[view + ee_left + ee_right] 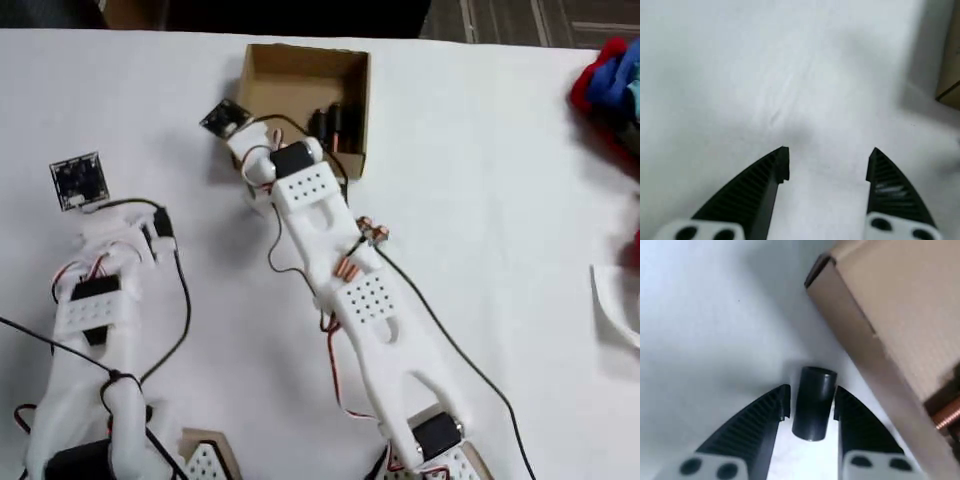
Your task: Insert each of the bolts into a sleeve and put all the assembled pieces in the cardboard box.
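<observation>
A black sleeve (813, 402) lies on the white table close beside the outer wall of the cardboard box (900, 315). My right gripper (811, 401) is open around it, one finger on each side, with a thin gap showing on at least one side. In the high view the right arm (330, 240) stretches to the left side of the cardboard box (300, 75), which holds several black pieces (335, 125) at its right wall. My left gripper (827, 160) hangs open over bare table at the left, with nothing between its fingers.
Small copper-coloured pieces (372, 231) sit by the right arm's middle; I cannot tell what they are. Bright cloth (605, 75) and a white curved object (612, 300) lie at the table's right edge. A box corner (951, 75) shows beside the left gripper.
</observation>
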Available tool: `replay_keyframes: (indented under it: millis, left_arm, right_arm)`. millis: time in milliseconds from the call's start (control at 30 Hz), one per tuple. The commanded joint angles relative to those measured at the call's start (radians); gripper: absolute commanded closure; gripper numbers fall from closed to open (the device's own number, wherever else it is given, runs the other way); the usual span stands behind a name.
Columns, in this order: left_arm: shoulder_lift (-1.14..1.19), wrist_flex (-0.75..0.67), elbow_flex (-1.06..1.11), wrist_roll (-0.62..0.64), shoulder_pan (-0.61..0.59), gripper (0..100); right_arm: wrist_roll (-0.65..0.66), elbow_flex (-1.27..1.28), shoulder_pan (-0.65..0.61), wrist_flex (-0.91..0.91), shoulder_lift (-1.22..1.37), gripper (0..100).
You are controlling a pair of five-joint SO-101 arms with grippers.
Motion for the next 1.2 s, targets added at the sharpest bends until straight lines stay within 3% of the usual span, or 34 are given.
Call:
replay_keyframes:
  millis: [0,167,633,733,900,1000,1167]
  left_arm:
    - [-0.032,-0.02,-0.005,0.011,-0.011,74]
    - [-0.037,-0.018,-0.005,0.011,-0.011,74]
    - [-0.037,-0.018,-0.005,0.011,-0.011,74]
    - [-0.037,-0.018,-0.005,0.011,-0.011,74]
    - [-0.037,-0.018,-0.005,0.011,-0.011,74]
    - [-0.037,-0.02,-0.005,0.011,-0.011,74]
    - [-0.034,-0.02,-0.005,0.009,-0.011,74]
  right_arm:
    - [0.009,-0.008,-0.005,-0.027,-0.005,86.6]
    - [0.011,-0.011,-0.005,0.025,-0.005,98.3]
    - [-0.043,-0.032,0.013,0.277,-0.085,97.8]
    - [-0.14,0.063,0.019,0.277,-0.166,97.8]
    - [-0.153,0.419,-0.016,0.274,-0.326,97.7]
    - [-0.152,0.555,-0.031,0.263,-0.375,93.8]
    - [-0.146,0.568,-0.03,0.237,-0.375,83.4]
